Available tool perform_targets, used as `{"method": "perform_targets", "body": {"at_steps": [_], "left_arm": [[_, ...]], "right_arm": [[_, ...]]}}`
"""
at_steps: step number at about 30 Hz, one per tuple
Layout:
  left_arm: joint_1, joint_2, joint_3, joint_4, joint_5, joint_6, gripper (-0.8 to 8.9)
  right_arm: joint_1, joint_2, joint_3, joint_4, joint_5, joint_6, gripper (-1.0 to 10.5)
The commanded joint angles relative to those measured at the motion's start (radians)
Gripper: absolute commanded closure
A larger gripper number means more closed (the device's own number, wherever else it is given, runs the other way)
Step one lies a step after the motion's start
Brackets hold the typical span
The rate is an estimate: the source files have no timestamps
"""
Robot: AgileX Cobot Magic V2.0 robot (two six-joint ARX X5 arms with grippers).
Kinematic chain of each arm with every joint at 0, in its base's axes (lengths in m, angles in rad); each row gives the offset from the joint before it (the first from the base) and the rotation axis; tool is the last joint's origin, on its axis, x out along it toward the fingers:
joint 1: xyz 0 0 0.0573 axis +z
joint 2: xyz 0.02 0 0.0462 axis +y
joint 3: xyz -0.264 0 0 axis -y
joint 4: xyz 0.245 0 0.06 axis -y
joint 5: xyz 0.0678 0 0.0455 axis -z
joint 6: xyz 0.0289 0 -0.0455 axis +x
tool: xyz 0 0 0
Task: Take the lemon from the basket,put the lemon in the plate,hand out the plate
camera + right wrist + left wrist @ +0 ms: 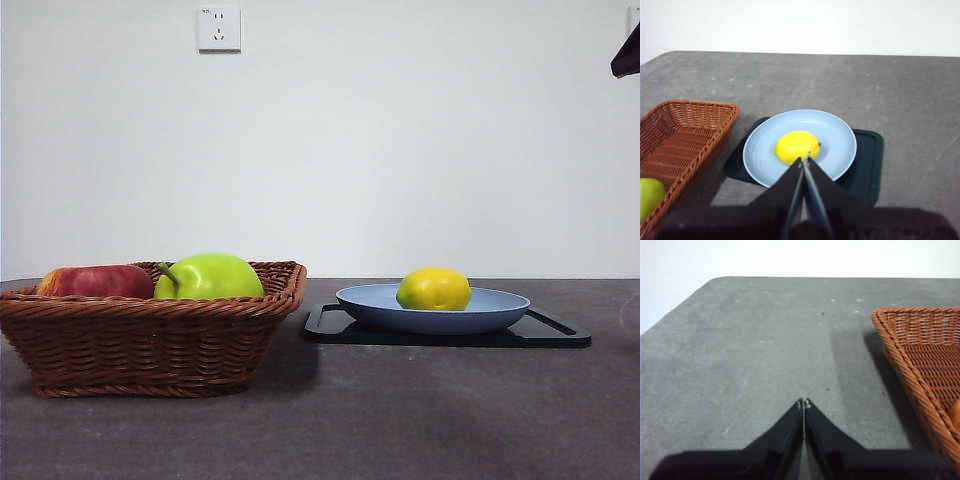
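Lemon (433,289): lies on its side in the middle of the plate, long axis level and running across the front view; skin yellow with a faint green tinge, dimpled.
Plate (500,305): round, shallow, light blue, resting on a black tray (560,335) on the desk (400,420).
Basket (150,345): brown wicker, beside the tray; holds a green apple (210,277) and a red apple (95,281).
Right claw (805,160): jaws pressed together, gripping nothing, raised high at the right edge of the front view, away from the plate.
Left claw (803,402): jaws together, empty, over bare desk beside the basket.
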Motion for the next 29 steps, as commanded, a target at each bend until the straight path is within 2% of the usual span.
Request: {"method": "perform_targets", "body": {"at_steps": [1, 22, 23, 25, 29], "left_arm": [[0.003, -0.003, -0.011, 0.008, -0.002, -0.007, 8.05], [0.003, -0.002, -0.011, 0.008, -0.002, -0.007, 8.05], [0.003, -0.002, -0.011, 0.008, -0.002, -0.007, 8.05], [0.003, -0.002, -0.011, 0.008, -0.002, -0.007, 8.05], [0.003, -0.002, -0.011, 0.008, -0.002, -0.007, 8.05]], "right_arm": [[0.007, 0.001, 0.006, 0.009, 0.003, 0.010, 9.4], [0.007, 0.001, 0.006, 0.008, 0.004, 0.008, 9.4], [0.007, 0.001, 0.006, 0.006, 0.005, -0.005, 9.4], [0.007, -0.004, 0.006, 0.005, 0.030, -0.093, 9.4], [-0.029, -0.111, -0.002, -0.049, 0.081, -0.185, 9.4]]}}
